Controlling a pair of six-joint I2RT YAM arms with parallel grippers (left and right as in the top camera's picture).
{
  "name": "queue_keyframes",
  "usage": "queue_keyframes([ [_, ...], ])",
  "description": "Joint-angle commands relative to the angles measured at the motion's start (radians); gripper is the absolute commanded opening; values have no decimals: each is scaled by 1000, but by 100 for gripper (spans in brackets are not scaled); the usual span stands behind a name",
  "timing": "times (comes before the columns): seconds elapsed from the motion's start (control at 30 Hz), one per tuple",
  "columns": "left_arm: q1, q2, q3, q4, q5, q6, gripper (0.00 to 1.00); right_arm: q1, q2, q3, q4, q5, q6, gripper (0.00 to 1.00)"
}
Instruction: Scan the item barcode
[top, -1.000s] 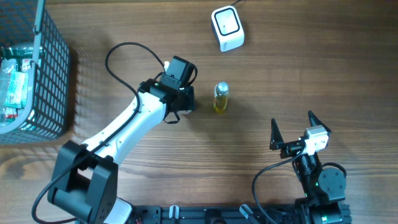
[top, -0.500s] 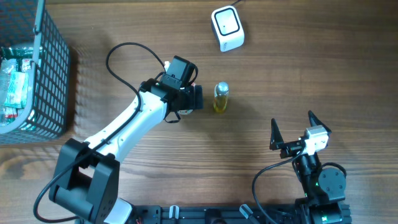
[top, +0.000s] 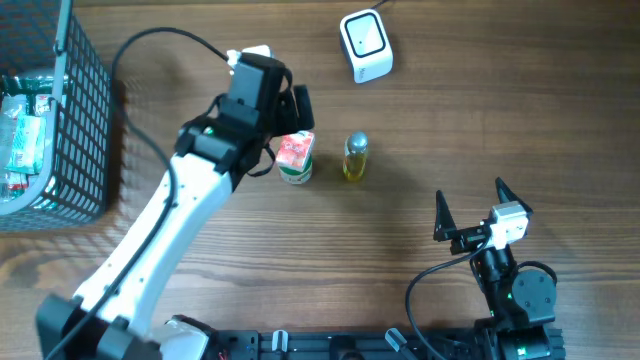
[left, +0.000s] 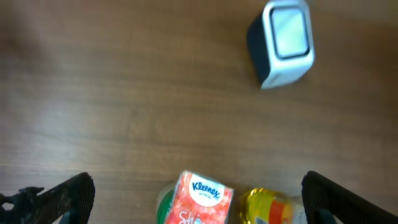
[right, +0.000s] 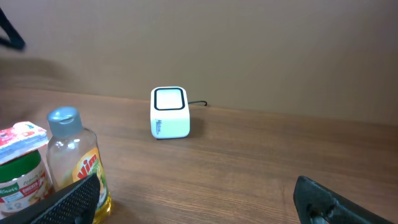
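Overhead: Kleenex pack (top: 296, 150) sits atop a Knorr cup (right: 22, 180) mid-tabletop, just beside the yellow-liquid bottle (top: 355, 157) on its left-edge side. Left gripper (left: 196, 180) hangs above, fingers wide apart and empty, with the pack just toward the near edge of it. Right gripper (top: 472, 205) is likewise spread, near the right near corner, well apart. Scanner (top: 365, 45) stands by the far edge. Judgement: of the 2 arms, left is nearer.

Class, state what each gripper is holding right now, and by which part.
Nothing is held. The left gripper stands open, its fingers well clear of the Kleenex pack; the right gripper is open and empty.
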Motion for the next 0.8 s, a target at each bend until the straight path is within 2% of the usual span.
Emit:
queue_keyframes([
  [0.0,4,-42,13,-6,-35,10,100,-4,-3,-1,3,9,2,100],
  [0.23,45,-77,44,-29,-29,43,100,-4,-3,-1,3,9,2,99],
  [0.53,209,-81,344,-220,14,87,100,-4,-3,-1,3,9,2,100],
  [0.77,251,-66,350,-328,14,110,100,-4,-3,-1,3,9,2,100],
])
